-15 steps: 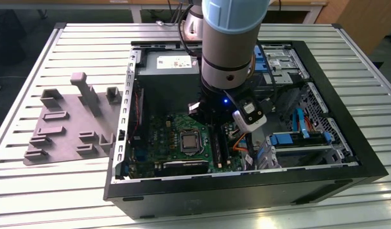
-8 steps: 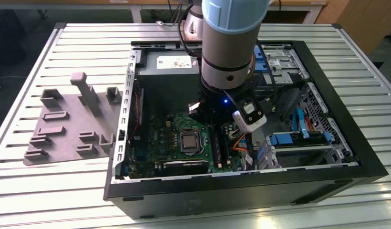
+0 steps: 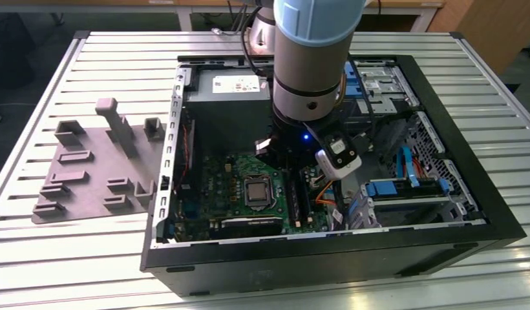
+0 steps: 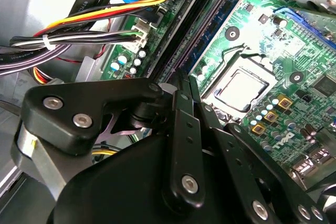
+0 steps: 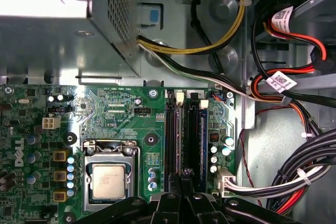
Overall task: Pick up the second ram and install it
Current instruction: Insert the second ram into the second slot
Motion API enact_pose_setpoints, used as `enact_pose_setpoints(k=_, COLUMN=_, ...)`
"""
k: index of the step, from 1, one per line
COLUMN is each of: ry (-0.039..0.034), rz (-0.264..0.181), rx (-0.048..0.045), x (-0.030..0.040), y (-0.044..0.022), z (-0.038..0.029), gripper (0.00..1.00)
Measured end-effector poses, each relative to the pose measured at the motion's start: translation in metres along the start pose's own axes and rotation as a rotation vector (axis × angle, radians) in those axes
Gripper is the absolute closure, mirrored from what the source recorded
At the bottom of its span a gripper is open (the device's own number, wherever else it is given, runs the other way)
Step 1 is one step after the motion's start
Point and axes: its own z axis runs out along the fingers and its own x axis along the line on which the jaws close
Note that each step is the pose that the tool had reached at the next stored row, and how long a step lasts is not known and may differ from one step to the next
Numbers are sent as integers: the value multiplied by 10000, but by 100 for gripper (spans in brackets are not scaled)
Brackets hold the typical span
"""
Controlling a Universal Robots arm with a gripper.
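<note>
black pincer (image 4: 185,85) closed, fingertips down at the slots, second ram (image 5: 201,135) lengthwise at green motherboard (image 5: 121,114), held or seated unclear

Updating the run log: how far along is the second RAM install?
Looks done: approach. The gripper is inside the case, away from the grey fixture on the table. In hand: it sits right over the long black memory slots beside the CPU socket. Left: I can't tell whether the second ram is held or seated, so the install is unconfirmed.
</note>
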Motion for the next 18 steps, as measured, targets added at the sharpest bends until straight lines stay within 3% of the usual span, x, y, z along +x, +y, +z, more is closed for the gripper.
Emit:
enact_pose_setpoints(k=13, ry=0, rz=-1, rx=0, x=0, y=0, z=8, gripper=88)
enact_pose_setpoints(k=18, ry=-5, rz=228, rx=8, x=-4, y=0, z=9, gripper=88)
